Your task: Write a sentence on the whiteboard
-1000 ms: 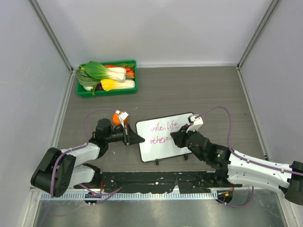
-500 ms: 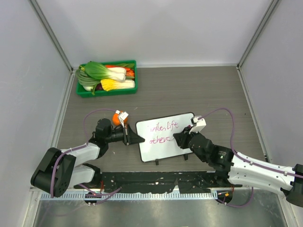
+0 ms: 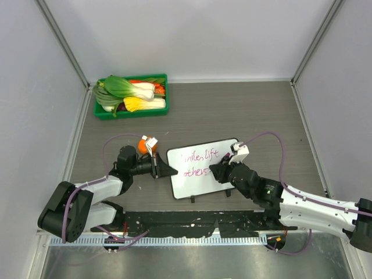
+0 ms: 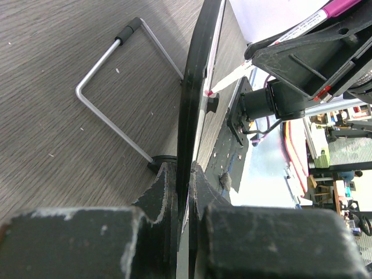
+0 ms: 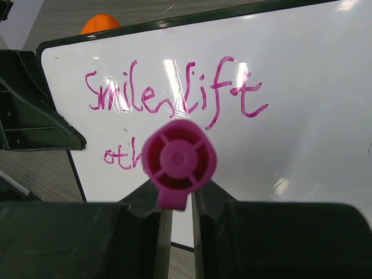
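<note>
The whiteboard (image 3: 200, 168) stands tilted on the table's near middle, black-framed. The sentence (image 3: 199, 163) is in magenta script, "Smile, lift" over "other" and an unfinished last letter; in the right wrist view (image 5: 174, 96) the second line shows only "oth" beside the marker. My left gripper (image 3: 164, 168) is shut on the board's left edge, seen edge-on in the left wrist view (image 4: 195, 116). My right gripper (image 3: 216, 172) is shut on a magenta marker (image 5: 177, 161), end-cap toward the camera, its tip (image 4: 209, 91) on the board at the second line's end.
A green tray (image 3: 132, 110) of bok choy and other vegetables sits at the back left. An orange ball (image 3: 143, 145) lies behind my left gripper. The board's wire stand (image 4: 110, 93) rests on the wood-grain table. Grey walls close in on both sides.
My right gripper and marker shifted right and down half a second ago, then came back up-left to the board. The second line's last letter is still unfinished. The left arm held still.
</note>
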`<act>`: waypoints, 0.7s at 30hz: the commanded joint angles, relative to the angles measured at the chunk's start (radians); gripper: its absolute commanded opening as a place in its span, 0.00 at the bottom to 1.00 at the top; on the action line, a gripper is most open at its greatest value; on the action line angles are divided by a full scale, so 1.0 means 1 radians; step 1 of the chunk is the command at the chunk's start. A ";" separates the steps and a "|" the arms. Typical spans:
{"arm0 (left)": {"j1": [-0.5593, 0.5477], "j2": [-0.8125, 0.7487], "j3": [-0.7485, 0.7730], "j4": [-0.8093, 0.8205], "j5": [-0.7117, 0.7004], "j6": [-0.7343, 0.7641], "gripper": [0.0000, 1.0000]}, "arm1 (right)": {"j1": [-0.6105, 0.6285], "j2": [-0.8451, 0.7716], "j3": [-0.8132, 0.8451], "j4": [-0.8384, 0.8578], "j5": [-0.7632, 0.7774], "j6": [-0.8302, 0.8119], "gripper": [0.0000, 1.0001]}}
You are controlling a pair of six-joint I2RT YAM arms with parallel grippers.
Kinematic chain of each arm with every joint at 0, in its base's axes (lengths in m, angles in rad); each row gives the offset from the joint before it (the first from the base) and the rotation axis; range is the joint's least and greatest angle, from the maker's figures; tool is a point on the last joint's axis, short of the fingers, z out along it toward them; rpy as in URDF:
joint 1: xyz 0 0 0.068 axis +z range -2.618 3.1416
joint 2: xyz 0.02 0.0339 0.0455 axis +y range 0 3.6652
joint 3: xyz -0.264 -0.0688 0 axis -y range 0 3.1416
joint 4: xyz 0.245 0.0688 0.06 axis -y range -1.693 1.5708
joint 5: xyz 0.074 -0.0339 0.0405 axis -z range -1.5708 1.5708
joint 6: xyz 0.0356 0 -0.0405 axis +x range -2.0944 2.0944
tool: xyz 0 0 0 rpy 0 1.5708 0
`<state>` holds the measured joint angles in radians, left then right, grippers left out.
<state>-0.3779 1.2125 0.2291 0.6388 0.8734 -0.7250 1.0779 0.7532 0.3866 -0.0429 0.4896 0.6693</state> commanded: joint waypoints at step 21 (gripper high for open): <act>0.005 0.004 -0.011 -0.044 -0.123 0.079 0.00 | -0.050 -0.086 0.081 0.130 -0.126 -0.057 0.01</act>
<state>-0.3779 1.2125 0.2291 0.6395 0.8749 -0.7250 1.0462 0.6800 0.4061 0.0147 0.4118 0.6407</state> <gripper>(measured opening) 0.059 0.206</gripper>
